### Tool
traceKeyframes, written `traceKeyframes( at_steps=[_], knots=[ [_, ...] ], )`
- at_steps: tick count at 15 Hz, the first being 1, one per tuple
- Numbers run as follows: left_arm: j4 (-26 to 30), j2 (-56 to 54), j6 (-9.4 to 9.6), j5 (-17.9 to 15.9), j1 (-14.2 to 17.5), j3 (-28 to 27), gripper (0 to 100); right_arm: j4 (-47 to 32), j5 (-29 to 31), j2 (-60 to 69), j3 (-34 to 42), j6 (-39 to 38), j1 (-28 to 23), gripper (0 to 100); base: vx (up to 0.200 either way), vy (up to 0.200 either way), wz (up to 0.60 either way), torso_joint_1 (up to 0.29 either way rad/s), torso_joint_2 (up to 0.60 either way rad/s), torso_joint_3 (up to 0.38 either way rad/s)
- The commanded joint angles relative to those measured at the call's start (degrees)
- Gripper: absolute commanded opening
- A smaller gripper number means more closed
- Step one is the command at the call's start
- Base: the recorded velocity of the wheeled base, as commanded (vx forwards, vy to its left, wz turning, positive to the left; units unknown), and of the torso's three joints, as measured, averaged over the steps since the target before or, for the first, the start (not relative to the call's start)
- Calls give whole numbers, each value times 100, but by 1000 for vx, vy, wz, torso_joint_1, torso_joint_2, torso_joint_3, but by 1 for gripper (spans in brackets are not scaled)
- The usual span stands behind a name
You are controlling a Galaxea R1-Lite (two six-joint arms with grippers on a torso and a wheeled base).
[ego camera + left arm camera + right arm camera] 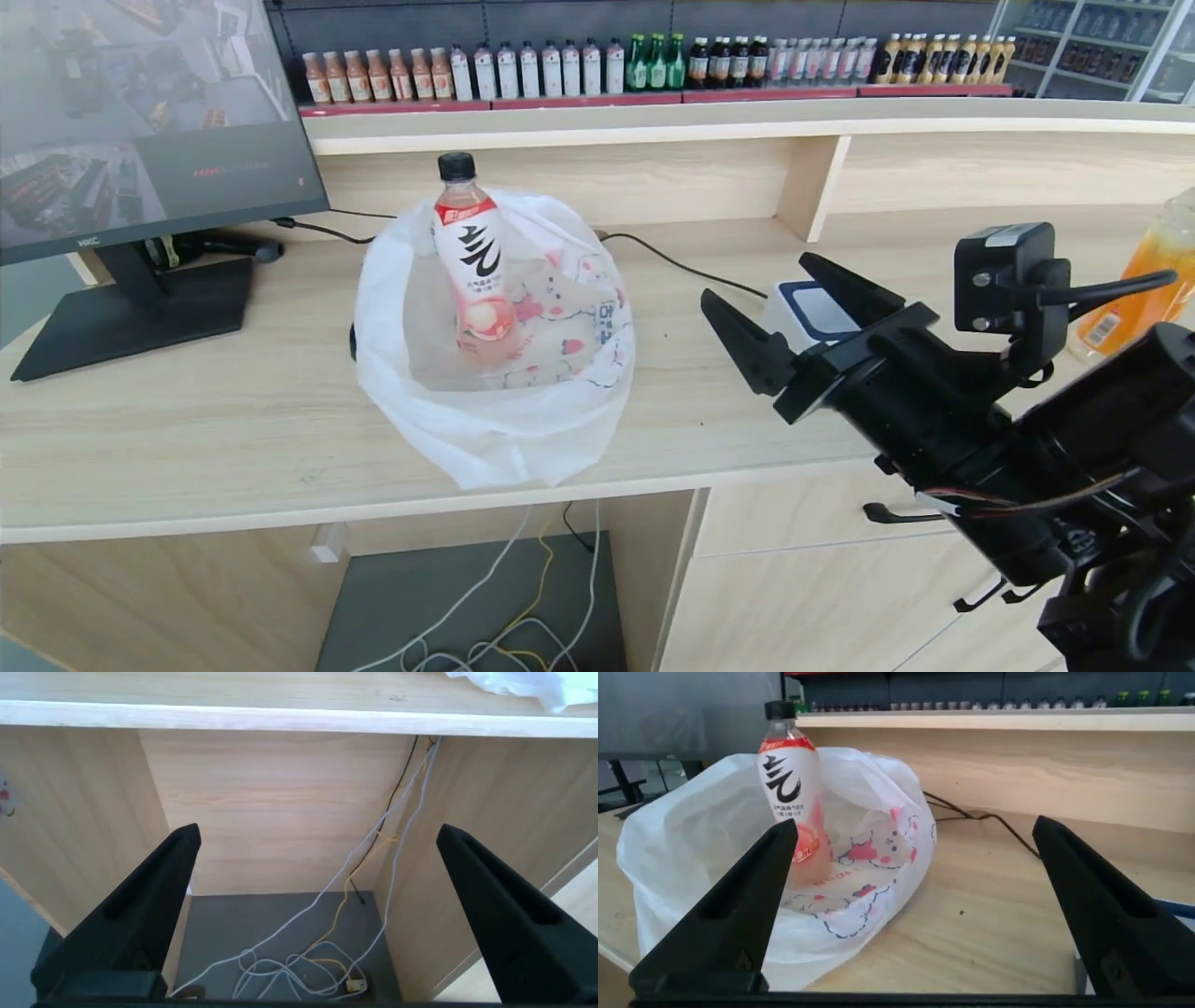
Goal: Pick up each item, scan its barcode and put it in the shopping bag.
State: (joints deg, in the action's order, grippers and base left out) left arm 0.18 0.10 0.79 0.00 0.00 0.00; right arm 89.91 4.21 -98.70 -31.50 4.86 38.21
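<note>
Pink bottle [471,261] sitting in shopping bag [495,420]; I'm holding right gripper [761,280] spread, empty, likely for orange bottle [1134,289]; left gripper [318,835] hanging spread too.

Pale wood-grain counter [187,411]: matt, smooth, with a fine straight grain.
White thin plastic shopping bag [495,420]: translucent film, crinkled, faint sheen.
Clear plastic bottle of pink drink [474,271]: glossy wall, shiny wrap label, matt black cap.
Right gripper [761,280]: black fingers, matt, look like hard plastic.
Clear plastic bottle of orange drink [1134,280]: glossy.
Black flat monitor [140,112]: screen glossy and reflective, stand matt.
</note>
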Motion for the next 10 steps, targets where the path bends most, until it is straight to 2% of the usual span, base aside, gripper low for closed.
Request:
traceKeyframes(
  at_steps=[1, 10],
  knots=[
    [-1, -1, -9, 0, 0, 0, 100, 9, 10, 61, 21, 6, 3, 100, 0, -200, 0, 7, 2, -7],
    [-9, -1, -18, 0, 0, 0, 100, 9, 10, 342, 364, 23, 12, 100, 0, -200, 0, 2, 3, 1]
  ],
)
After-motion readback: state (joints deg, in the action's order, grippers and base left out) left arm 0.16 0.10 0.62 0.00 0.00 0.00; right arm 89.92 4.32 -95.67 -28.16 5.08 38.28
